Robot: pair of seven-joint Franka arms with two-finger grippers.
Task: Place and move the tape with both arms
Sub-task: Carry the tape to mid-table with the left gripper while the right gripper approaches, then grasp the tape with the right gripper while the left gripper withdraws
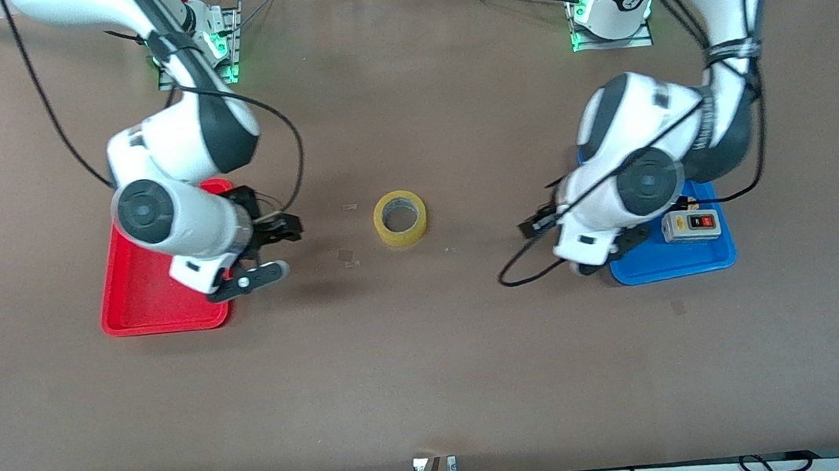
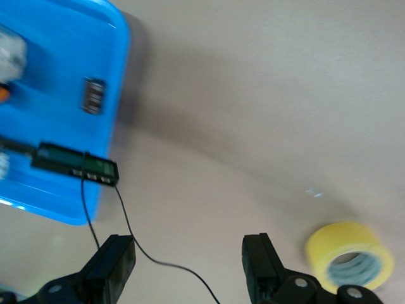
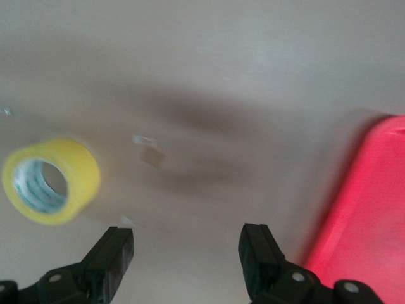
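the tape [image 1: 400, 218] lies flat on the table [image 1: 434, 360], between my two grippers and apart from both. my right gripper [image 3: 188, 253] hangs open by the red tray [image 1: 146, 298], my left gripper [image 2: 190, 263] open by the blue tray [image 1: 675, 258]. i should center over the ring, then straddle its wall squarely.

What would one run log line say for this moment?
tape: flat on table between trays | left gripper: open, empty, beside blue tray | right gripper: open, empty, beside red tray
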